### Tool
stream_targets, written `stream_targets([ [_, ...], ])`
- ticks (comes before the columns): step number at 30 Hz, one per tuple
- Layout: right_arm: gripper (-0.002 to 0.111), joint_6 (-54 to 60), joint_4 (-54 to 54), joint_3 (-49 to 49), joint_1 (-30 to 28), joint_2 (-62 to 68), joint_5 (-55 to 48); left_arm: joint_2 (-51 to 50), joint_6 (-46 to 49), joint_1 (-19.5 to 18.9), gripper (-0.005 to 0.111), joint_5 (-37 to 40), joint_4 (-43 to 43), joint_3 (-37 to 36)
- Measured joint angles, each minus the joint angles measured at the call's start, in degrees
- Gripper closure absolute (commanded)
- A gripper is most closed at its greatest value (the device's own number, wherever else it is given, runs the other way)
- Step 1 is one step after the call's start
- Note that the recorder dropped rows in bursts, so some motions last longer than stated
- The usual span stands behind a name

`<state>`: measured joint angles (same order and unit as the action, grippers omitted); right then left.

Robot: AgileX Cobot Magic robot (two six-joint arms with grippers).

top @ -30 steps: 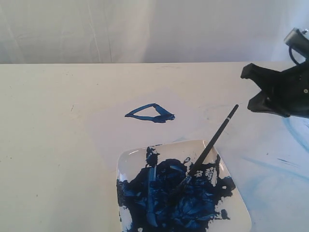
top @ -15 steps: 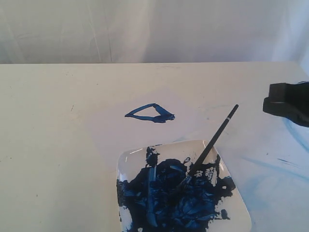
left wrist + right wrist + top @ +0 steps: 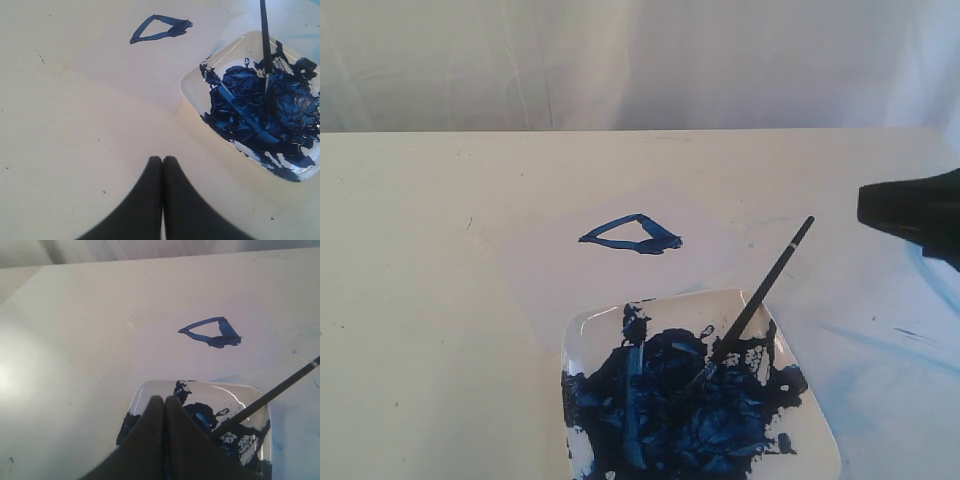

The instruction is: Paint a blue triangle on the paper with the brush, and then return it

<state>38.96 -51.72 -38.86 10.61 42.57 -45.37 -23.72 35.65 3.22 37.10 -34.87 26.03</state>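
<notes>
One blue triangle (image 3: pixel 632 234) sits on one paper (image 3: pixel 600 275), at 11 o'clock from one plate (image 3: pixel 592 324). One brush (image 3: pixel 760 295) rests in the plate, its handle pointing to 1 o'clock. The left fingers (image 3: pixel 152 175) and right fingers (image 3: pixel 152 415) are each pressed together, empty.

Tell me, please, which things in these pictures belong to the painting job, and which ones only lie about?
Belong to the job:
- blue triangle
- paper under it
- brush
- plate of dark-blue paint, where the brush rests

Only lying about:
- light-blue smears on the table
- white cloth behind
</notes>
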Motion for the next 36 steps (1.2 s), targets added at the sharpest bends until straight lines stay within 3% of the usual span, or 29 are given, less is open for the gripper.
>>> stream_targets([
  [10,0.108,6.2,-2.9,6.1,0.0,0.0,0.8,0.0,0.0,0.0,0.107,0.0,0.0,0.0],
  [21,0.108,6.5,-2.2,6.1,0.0,0.0,0.8,0.0,0.4,2.9,0.107,-1.8,0.0,0.0],
  [36,0.108,6.5,-2.2,6.1,0.0,0.0,0.8,0.0,0.4,3.3,0.107,-2.2,1.5,0.0],
])
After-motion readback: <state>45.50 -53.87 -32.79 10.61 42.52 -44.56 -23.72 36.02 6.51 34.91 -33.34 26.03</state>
